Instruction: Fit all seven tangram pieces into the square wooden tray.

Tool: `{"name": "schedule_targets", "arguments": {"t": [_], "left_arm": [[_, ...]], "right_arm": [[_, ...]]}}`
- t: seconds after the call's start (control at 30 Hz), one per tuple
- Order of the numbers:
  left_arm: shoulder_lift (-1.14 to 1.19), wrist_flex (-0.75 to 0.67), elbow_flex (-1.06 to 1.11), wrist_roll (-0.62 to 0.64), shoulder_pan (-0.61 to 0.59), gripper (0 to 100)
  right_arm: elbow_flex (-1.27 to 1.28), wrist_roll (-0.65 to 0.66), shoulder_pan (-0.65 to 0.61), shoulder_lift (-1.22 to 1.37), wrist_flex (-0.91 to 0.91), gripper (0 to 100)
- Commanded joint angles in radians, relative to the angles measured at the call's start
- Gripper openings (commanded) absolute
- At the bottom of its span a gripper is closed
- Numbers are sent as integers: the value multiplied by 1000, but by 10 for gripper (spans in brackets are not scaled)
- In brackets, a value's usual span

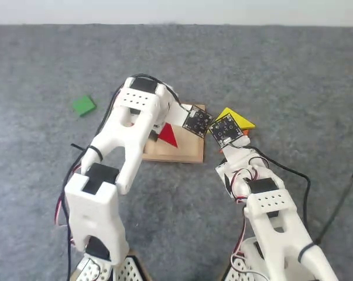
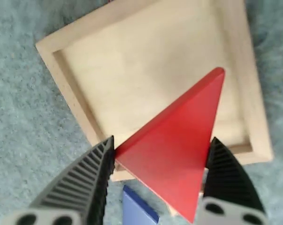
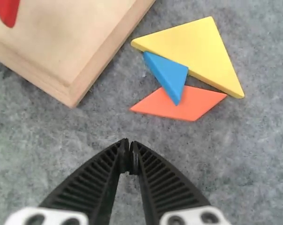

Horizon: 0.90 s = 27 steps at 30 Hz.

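Gripping red triangle [image 2: 176,147] over tray [image 2: 64,79], left fingers [image 2: 85,183]; right fingers [image 3: 99,178] closed, empty.

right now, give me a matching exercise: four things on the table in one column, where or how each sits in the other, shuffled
Things:
1. red triangle
2. green piece
3. blue triangle
4. right tool

Places or states:
A. shut, above bare carpet
B. lying partly on the orange parallelogram
C. alone on the carpet, well away from the wooden tray
D. between the fingers of the left tool, over the wooden tray

Pairs: 1-D, 2-C, 3-B, 4-A
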Motion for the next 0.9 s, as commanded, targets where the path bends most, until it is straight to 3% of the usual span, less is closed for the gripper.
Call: {"name": "schedule_targets", "arguments": {"t": [0.0, 0.07, 0.3, 0.4, 0.5, 0.7, 0.87], "left_arm": [[-17, 72, -101, 40, 17, 338], [-14, 77, -116, 63, 17, 385], [-23, 130, -137, 71, 12, 388], [-23, 242, -228, 187, 12, 387], [-21, 316, -303, 462, 11, 385], [-11, 388, -302, 1249, -29, 255], [-11, 394, -262, 1642, -118, 76]], "right_arm": [[-57, -3, 5, -10, -24, 8], [-57, -3, 5, -10, -24, 8], [-55, -3, 5, -10, -22, 8], [-55, -3, 5, -10, -21, 8], [-55, -3, 5, -10, -21, 8], [-57, -3, 5, -10, -24, 8], [-57, -3, 5, -10, -24, 8]]}}
